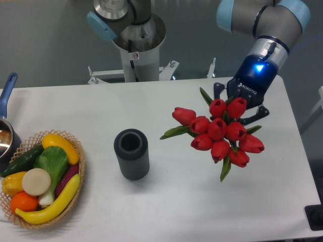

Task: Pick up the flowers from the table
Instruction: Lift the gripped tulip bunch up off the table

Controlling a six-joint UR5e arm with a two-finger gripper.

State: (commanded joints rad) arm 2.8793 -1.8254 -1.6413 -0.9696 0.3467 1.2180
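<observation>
The flowers (219,131), a bunch of red tulips with green leaves, hang in the air above the right part of the white table (166,201), blooms facing the camera. My gripper (239,106) is behind the bunch and is shut on its stems. The stems and fingertips are hidden by the blooms. One black finger (218,89) shows to the left of the wrist.
A dark ribbed cylinder vase (131,154) stands upright at the table's middle. A wicker basket (75,191) of toy vegetables sits at the front left. A pot with a blue handle (6,101) is at the left edge. The arm's base (137,45) stands behind the table.
</observation>
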